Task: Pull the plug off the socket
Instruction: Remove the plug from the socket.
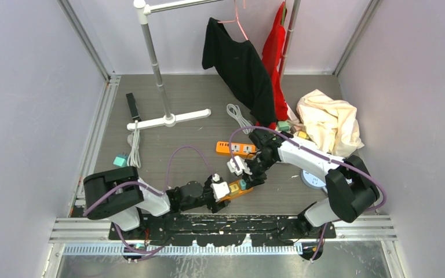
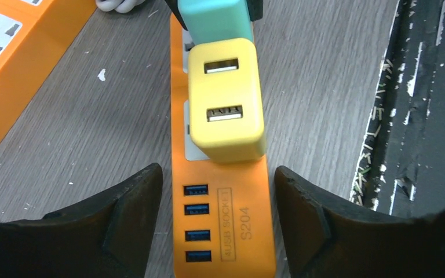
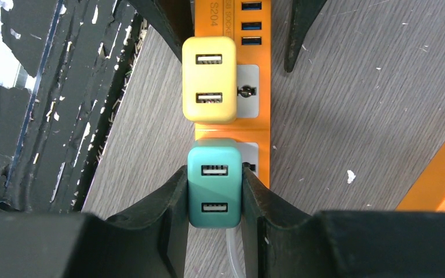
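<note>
While the right gripper point(image 3: 214, 174) clenched the teal plug point(image 3: 214, 191) to pull, the left gripper point(image 2: 219, 174), at its eight o'clock, straddled the strip point(image 2: 220, 231) unclenched, probably to brace it.

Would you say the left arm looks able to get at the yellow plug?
Probably yes: the left gripper stands open astride the orange power strip, just short of the yellow plug, nothing between. The right gripper, shut on the teal plug beyond, may crowd it.

On the socket strip point(image 2: 223, 231) the left plug point(image 2: 227, 110) sits just beside the right plug point(image 3: 214, 182); a second strip point(image 1: 236, 149) lies behind.
</note>
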Motion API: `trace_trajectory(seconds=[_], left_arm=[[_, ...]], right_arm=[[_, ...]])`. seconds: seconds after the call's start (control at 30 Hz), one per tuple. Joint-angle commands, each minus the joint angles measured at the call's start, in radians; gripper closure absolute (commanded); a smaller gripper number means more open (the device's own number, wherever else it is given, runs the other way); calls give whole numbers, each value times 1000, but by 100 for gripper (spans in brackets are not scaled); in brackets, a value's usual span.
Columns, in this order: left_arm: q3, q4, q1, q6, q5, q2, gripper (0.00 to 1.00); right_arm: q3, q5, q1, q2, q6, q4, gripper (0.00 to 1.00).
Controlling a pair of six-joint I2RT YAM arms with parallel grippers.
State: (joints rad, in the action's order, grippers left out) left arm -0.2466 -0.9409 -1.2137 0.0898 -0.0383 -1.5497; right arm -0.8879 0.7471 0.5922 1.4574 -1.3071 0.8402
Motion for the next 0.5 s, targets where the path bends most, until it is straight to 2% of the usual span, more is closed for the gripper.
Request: trace_trajectory(seconds=[0.0, 0.1, 0.2, 0.3, 0.37, 0.47], left_arm=[[-28, -180, -4, 1, -48, -49, 34], [-33, -207, -4, -3, -34, -82, 54], [-35, -222, -4, -4, -19, -107, 70], [-30, -242, -4, -3, -16, -124, 92], [-26, -259, -4, -4, -18, -135, 100], [-23, -281, -4, -7, -23, -154, 100]], right_arm=[[-6, 7, -14, -24, -22, -13, 82], [-12, 7, -14, -14, -27, -3, 81], [-10, 6, -14, -4, -33, -1, 80], [-9, 17, -14, 3, -38, 3, 71], [-8, 30, -14, 2, -41, 6, 65], [-8, 56, -15, -1, -44, 12, 57]])
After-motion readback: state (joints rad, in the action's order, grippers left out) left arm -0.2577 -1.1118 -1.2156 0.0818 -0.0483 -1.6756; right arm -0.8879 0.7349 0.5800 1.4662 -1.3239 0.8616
